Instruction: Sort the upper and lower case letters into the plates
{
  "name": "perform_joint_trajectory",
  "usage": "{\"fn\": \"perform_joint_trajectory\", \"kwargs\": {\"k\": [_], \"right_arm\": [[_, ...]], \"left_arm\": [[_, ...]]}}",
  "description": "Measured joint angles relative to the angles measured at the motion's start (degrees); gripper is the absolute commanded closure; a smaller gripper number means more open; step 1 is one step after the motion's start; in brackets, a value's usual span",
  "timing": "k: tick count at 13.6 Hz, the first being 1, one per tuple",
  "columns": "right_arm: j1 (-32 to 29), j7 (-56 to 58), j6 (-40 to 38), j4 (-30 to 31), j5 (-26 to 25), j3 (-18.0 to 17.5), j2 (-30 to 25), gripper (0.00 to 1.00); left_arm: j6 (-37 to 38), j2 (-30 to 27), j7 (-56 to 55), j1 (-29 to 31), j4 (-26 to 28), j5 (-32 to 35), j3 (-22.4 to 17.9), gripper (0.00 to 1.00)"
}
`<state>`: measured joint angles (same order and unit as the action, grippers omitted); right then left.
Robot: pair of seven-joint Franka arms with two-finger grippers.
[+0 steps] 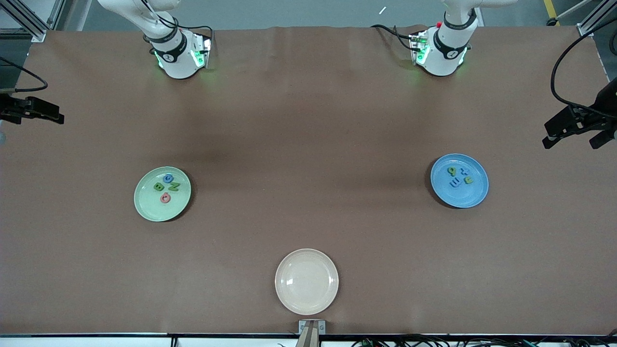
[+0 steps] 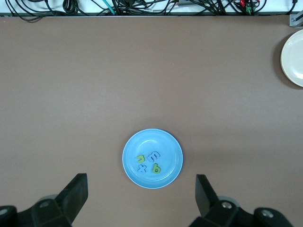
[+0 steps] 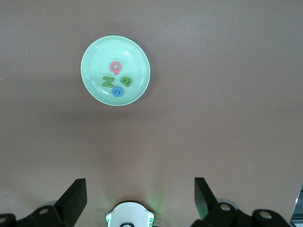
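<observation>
The pale green plate [image 1: 149, 206] lies toward the right arm's end of the table and holds several foam letters: a blue one [image 1: 167, 178], two green ones [image 1: 158, 186] and a pink one [image 1: 165, 197]. It also shows in the right wrist view [image 3: 97, 56]. The blue plate [image 1: 462, 196] lies toward the left arm's end and holds green [image 1: 451, 170] and blue [image 1: 455, 182] letters; it shows in the left wrist view [image 2: 156, 139] too. My left gripper [image 1: 571, 140] [image 2: 140, 178] is open and empty, high beside the blue plate. My right gripper [image 1: 57, 116] [image 3: 139, 184] is open and empty, high at the table's end.
A cream-white plate [image 1: 306, 281] lies empty near the table's front edge, midway between the two coloured plates; it shows at the edge of the left wrist view [image 2: 294, 59]. The right arm's base [image 3: 129, 215] shows in the right wrist view. Cables run along the front edge.
</observation>
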<state>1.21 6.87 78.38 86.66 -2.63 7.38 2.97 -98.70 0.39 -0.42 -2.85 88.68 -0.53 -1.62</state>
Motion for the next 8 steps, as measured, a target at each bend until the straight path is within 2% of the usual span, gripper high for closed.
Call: {"fn": "perform_joint_trajectory", "kwargs": {"k": [3,8], "right_arm": [[-1.3,0.0,0.2,0.0,0.0,-2.5,-0.2,0.00],[-1.9,0.0,0.3,-0.3,0.0,-3.0,-0.2,0.00]], "left_arm": [[0.0,0.0,0.0,0.0,0.0,0.0,0.0,0.00],[0.0,0.0,0.0,0.0,0.0,0.0,0.0,0.00]]}}
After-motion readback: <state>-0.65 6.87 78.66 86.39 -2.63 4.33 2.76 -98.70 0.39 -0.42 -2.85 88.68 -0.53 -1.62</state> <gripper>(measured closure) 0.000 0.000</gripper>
